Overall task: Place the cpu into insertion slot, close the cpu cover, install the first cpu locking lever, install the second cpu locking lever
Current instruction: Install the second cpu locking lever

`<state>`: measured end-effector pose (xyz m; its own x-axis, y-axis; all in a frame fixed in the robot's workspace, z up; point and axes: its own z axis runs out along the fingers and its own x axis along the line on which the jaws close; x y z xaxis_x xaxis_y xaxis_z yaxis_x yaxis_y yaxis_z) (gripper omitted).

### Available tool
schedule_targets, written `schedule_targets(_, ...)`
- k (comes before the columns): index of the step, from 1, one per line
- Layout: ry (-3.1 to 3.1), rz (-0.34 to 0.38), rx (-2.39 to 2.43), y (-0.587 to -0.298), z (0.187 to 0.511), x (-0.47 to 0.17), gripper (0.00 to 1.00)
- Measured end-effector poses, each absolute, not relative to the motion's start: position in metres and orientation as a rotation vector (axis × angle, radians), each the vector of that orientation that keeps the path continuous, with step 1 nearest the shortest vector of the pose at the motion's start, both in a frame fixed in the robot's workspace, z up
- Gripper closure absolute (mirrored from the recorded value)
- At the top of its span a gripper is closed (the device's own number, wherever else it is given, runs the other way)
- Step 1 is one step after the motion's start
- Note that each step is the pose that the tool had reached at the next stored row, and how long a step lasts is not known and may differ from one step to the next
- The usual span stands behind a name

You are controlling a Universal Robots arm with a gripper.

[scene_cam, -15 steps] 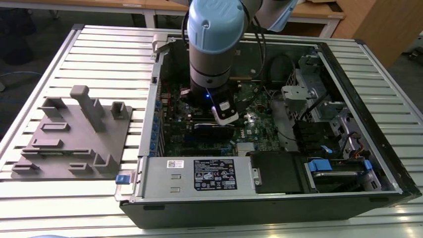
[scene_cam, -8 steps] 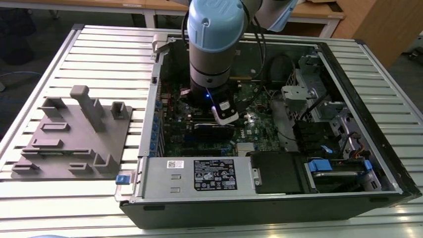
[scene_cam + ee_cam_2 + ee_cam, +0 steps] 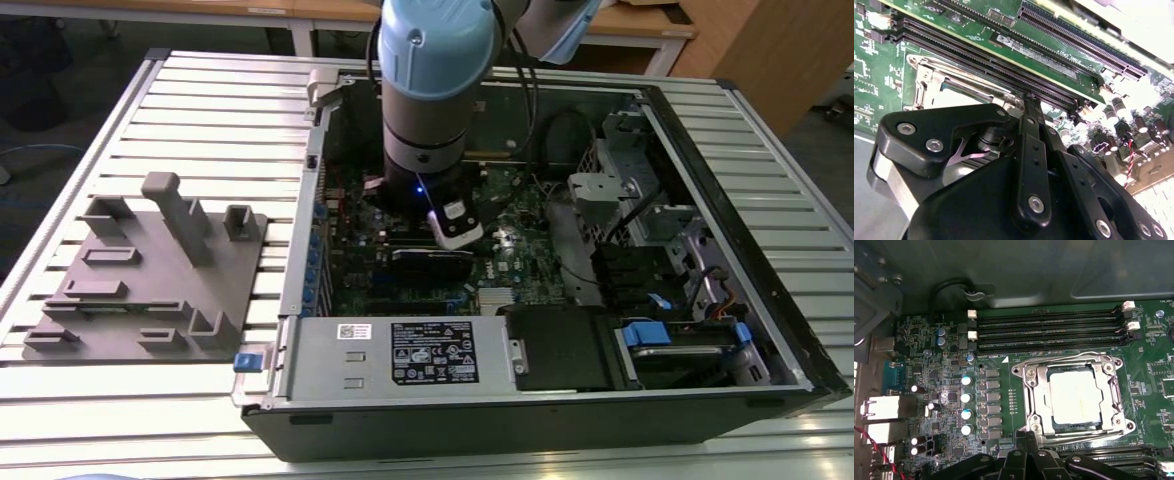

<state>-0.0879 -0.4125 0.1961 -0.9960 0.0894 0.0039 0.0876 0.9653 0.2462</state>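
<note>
Two black fingers (image 3: 1026, 447) of the gripper (image 3: 1026, 440) are pressed together, holding nothing, tips just beside the insertion slot (image 3: 1029, 390) edge. Rightward, the cpu (image 3: 1075, 398) lies seated under the closed cpu cover (image 3: 1115, 390).

I'm seeing glare washing out the cpu (image 3: 1075, 399) top in the first wrist view; the second wrist view's upper right burns white, the gripper (image 3: 1030, 102) linkage blurred up close.

In the second wrist view the gripper (image 3: 1031, 102) hides most of the cpu cover (image 3: 949, 82) (jaws' stance unclear).
</note>
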Motion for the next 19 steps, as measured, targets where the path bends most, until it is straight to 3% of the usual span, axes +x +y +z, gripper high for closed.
schedule_targets(19,3.11,0.348,0.141,-0.4025,0.2036,-0.0878,0.9)
